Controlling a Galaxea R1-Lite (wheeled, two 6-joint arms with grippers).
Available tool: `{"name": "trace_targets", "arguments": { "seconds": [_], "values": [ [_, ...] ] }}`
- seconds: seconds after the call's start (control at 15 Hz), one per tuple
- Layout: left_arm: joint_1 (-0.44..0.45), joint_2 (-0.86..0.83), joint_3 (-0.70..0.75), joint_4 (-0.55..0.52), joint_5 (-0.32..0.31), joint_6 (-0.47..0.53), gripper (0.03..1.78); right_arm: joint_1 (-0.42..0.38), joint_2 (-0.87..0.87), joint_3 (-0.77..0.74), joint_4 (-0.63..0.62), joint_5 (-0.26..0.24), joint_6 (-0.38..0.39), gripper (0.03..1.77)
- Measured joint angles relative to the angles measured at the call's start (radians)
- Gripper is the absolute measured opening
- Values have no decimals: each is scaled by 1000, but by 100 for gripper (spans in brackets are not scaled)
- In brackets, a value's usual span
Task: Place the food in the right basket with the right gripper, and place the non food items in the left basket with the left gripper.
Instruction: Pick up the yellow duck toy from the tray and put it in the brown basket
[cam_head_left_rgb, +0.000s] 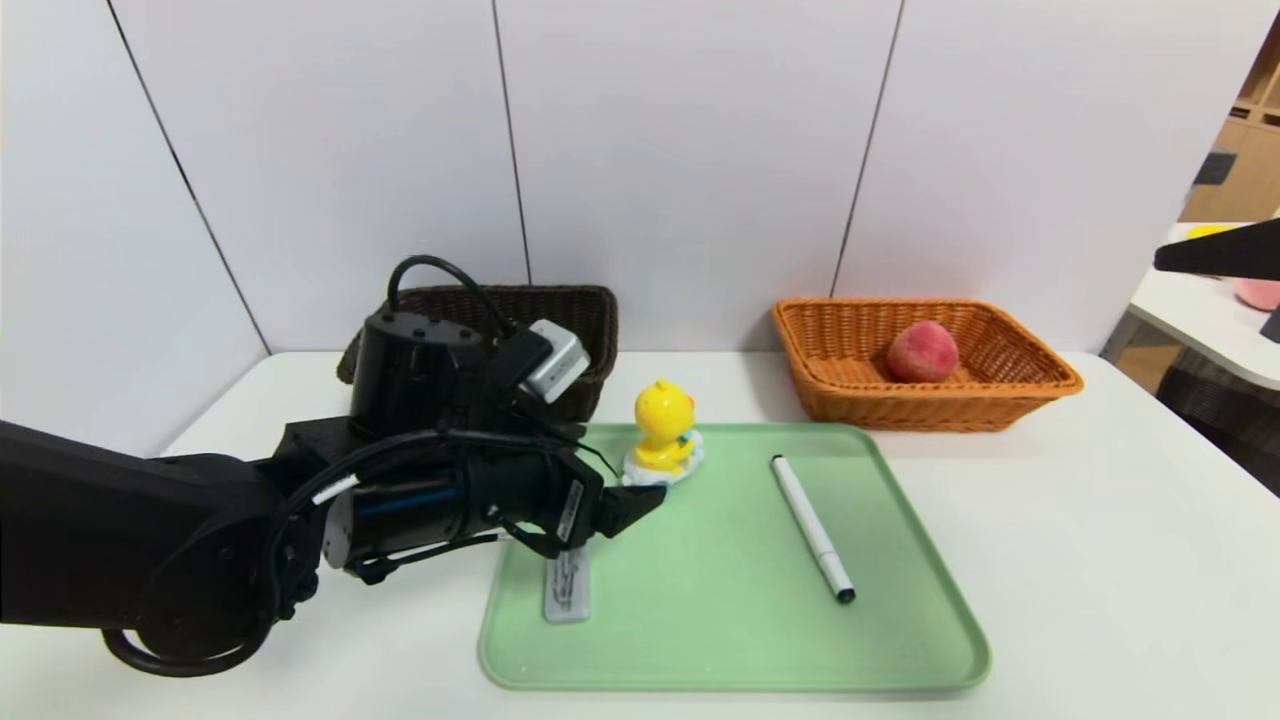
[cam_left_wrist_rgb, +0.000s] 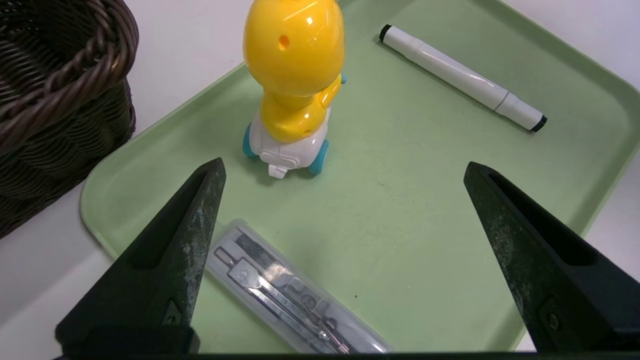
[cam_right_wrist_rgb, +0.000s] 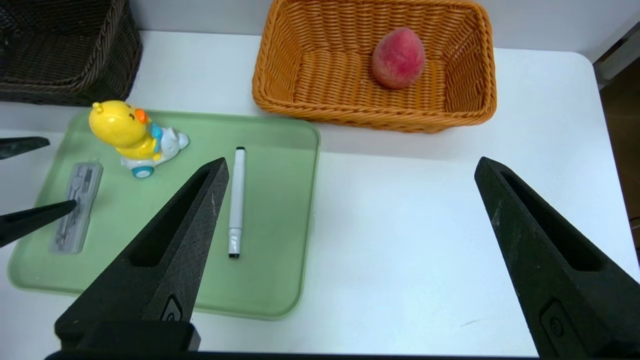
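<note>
The peach (cam_head_left_rgb: 922, 351) lies in the orange basket (cam_head_left_rgb: 1040, 385). The left pincer (cam_left_wrist_rgb: 345, 172) hangs wide and empty over the green tray (cam_head_left_rgb: 900, 640), near the duck toy (cam_head_left_rgb: 664, 428), grey case (cam_head_left_rgb: 567, 590) and pen (cam_head_left_rgb: 812, 527). The right pincer (cam_right_wrist_rgb: 350, 167), also wide, is raised above the bench (cam_right_wrist_rgb: 425, 250). The dark basket (cam_head_left_rgb: 590, 330) stands behind the left arm.

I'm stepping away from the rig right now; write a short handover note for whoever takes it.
Left gripper: open, empty, low over the tray's left side, near the grey case.
Right gripper: open, empty, raised over bare table.
Done: peach lies in the orange basket.
Left: duck toy, grey case and white pen all sit on the tray; they go into the dark basket by the left gripper.
</note>
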Motion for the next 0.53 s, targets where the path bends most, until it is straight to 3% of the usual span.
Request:
{"name": "trace_targets", "arguments": {
  "seconds": [0.53],
  "values": [
    [0,109,-32,-60,1,-3,169,0,-62,30,3,7,0,169]
  ]
}}
